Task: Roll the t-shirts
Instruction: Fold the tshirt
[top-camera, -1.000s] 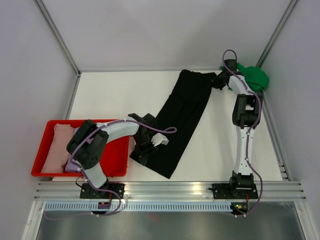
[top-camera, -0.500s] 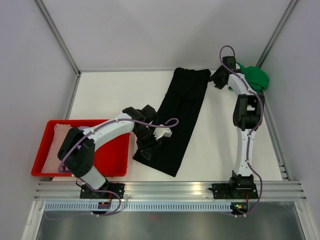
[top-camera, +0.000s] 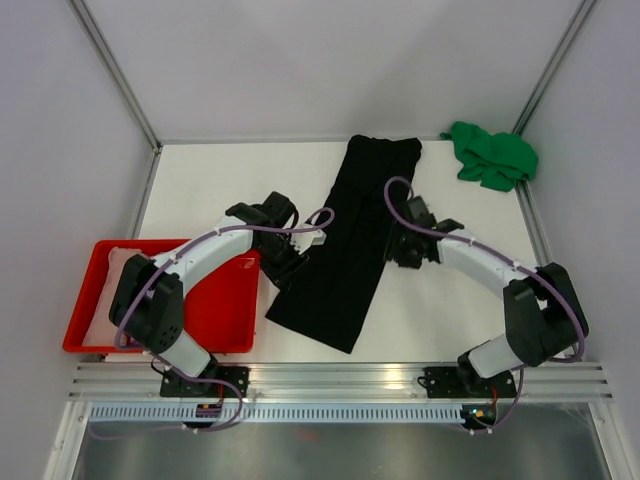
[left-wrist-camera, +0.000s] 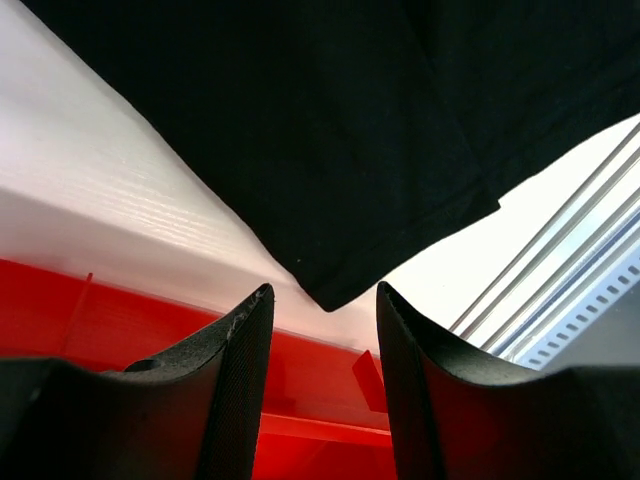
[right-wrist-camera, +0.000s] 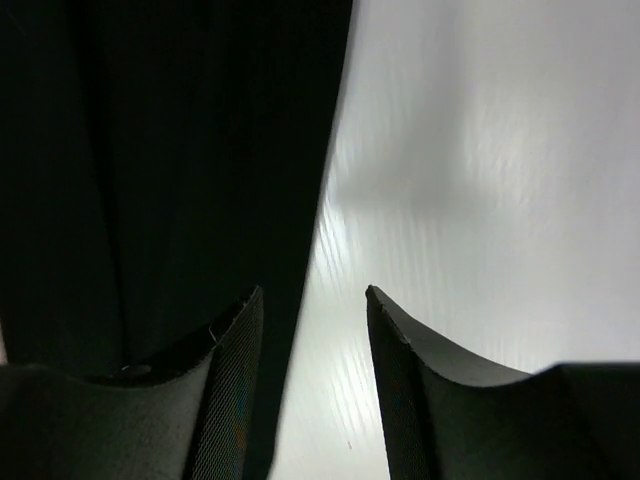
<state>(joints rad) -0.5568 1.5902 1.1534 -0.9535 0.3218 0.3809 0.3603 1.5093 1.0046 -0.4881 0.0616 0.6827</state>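
A black t-shirt (top-camera: 355, 240) lies flat as a long folded strip across the middle of the table. My left gripper (top-camera: 282, 276) hovers open at its left edge, beside the red tray. In the left wrist view, the shirt's near corner (left-wrist-camera: 330, 285) lies just beyond the open fingertips (left-wrist-camera: 258, 305), with nothing between them. My right gripper (top-camera: 402, 250) is open at the strip's right edge. In the right wrist view that black edge (right-wrist-camera: 300, 200) runs past the left finger (right-wrist-camera: 240, 340). A green t-shirt (top-camera: 493, 156) sits crumpled at the far right corner. A pale pink t-shirt (top-camera: 118, 272) lies in the tray.
The red tray (top-camera: 225, 325) stands at the near left, close to the black shirt's near corner. Metal rails (top-camera: 340, 378) run along the near edge. White walls with frame posts enclose the table on three sides.
My right arm swung from the far right corner by the green shirt down to the black strip's right edge and opened. My left gripper moved away from the near edge, along the strip's left edge.
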